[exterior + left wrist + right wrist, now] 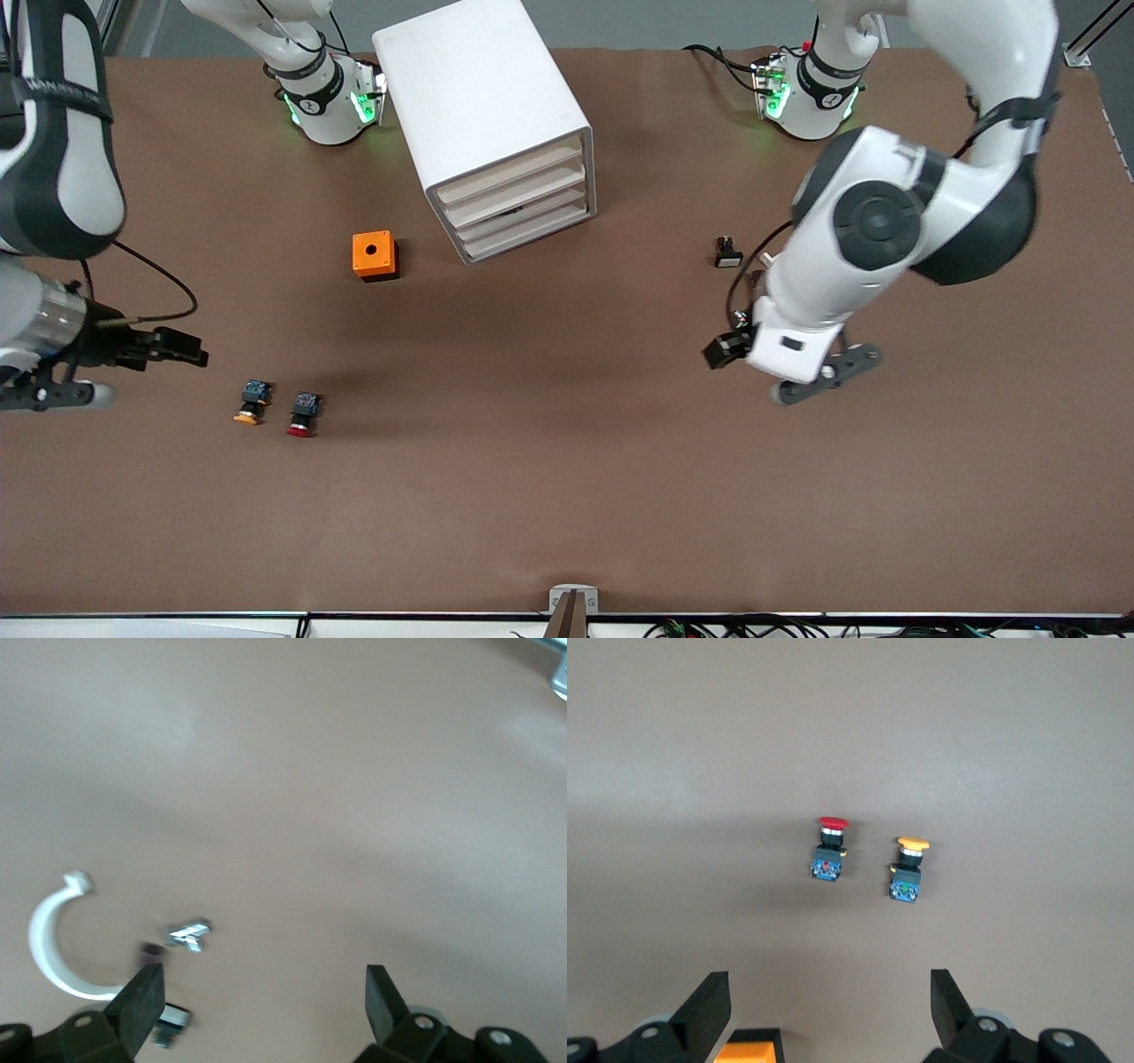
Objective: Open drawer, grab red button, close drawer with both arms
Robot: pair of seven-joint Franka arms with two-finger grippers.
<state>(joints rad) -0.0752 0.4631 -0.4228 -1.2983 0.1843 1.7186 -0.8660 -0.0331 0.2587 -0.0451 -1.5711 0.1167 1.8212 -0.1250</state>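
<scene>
Nearest the camera: small push button with a red mushroom cap and black body [303, 415], lying on the brown table [567, 496] lower left of the front view, just beside a like button with an orange-yellow cap [252, 402].
Drawers: white box cabinet [492, 124], upper middle; all three shallow pale-fronted drawers [518, 197] look pushed in.
Right gripper [168, 347]: left edge, jaws wide apart, nothing held.
Left gripper [819, 372]: right of centre over bare table, jaws spread, empty.
Step in hand: seemingly none done, or all; button lies in the open.
Next move: both arms to pull back outward.
</scene>
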